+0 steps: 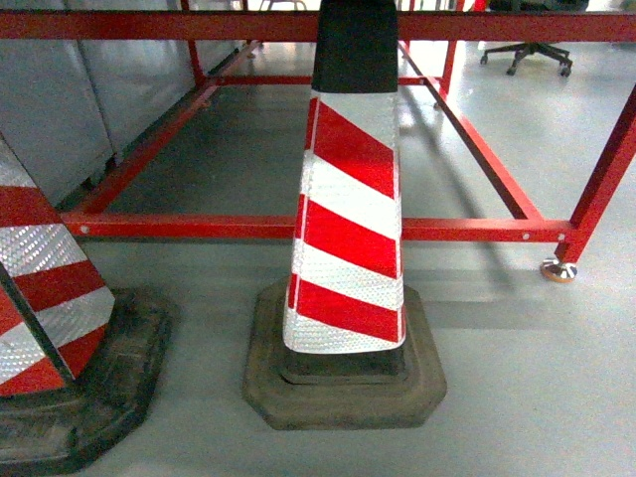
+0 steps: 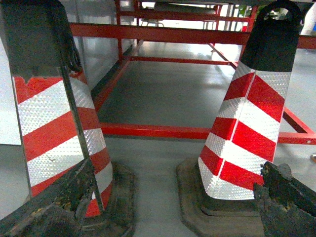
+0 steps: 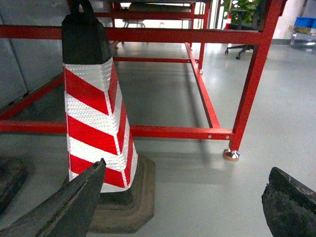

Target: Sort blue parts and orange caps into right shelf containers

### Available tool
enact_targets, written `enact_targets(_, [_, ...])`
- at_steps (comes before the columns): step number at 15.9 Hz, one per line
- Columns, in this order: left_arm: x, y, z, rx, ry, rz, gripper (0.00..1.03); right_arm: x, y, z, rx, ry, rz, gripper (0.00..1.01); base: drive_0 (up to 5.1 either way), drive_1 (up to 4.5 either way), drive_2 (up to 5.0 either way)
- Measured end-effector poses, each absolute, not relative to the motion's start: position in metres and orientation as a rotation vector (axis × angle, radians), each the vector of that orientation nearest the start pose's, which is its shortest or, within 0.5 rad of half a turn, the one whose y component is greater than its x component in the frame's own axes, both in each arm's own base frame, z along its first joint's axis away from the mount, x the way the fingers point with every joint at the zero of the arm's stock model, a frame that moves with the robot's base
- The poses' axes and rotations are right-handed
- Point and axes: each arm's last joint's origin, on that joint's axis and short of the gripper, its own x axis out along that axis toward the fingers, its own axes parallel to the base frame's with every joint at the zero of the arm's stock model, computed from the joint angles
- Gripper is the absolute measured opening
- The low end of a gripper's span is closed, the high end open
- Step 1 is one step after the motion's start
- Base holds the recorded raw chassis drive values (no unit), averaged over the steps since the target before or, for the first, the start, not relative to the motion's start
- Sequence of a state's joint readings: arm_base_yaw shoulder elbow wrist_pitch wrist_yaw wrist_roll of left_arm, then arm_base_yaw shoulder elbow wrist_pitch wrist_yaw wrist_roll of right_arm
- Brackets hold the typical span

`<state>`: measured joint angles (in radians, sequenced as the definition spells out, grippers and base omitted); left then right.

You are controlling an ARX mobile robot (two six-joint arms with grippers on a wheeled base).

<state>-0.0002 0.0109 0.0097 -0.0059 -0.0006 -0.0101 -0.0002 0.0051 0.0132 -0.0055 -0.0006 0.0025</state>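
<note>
No blue parts or orange caps show in any view. My left gripper (image 2: 173,200) hangs open low over the grey floor, with nothing between its dark, worn fingers (image 2: 59,202). It looks between two red-and-white striped cones. My right gripper (image 3: 186,190) is also open and empty above bare floor, its left finger (image 3: 74,202) in front of a cone's base. Neither gripper appears in the head view.
A striped traffic cone (image 1: 348,229) on a black rubber base stands straight ahead, and a second cone (image 1: 50,318) is at the left. Behind them runs a red steel frame (image 1: 467,231) with a foot (image 1: 558,269). An office chair (image 1: 527,52) stands far back right.
</note>
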Motion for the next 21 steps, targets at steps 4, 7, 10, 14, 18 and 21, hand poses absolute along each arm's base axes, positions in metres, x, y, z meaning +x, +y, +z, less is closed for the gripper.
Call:
enact_targets(4, [0.0978,0.0,0.1654,-0.01,0.007,0.0,0.98,0.0972,0.0,0.1671,0.002,-0.003,0.0,0.98,0.0,0.0,0.0])
enact_targets(7, [0.0978,0.0,0.1654,-0.01,0.007,0.0,0.98,0.0972,0.0,0.1671,0.002,-0.002,0.0,0.98,0.0,0.0,0.0])
enact_targets(10, [0.0978,0.0,0.1654,-0.01,0.007,0.0,0.98,0.0972,0.0,0.1671,0.002,-0.003,0.0,0.98,0.0,0.0,0.0])
enact_targets(14, [0.0978,0.0,0.1654,-0.01,0.007,0.0,0.98,0.0972,0.0,0.1671,0.002,-0.003,0.0,0.98,0.0,0.0,0.0])
enact_targets(18, [0.0978,0.0,0.1654,-0.01,0.007,0.0,0.98,0.0972,0.0,0.1671,0.002,-0.003,0.0,0.98,0.0,0.0,0.0])
enact_targets(21, [0.0978,0.0,0.1654,-0.01,0.007,0.0,0.98,0.0972,0.0,0.167,0.002,-0.002,0.0,0.98,0.0,0.0,0.0])
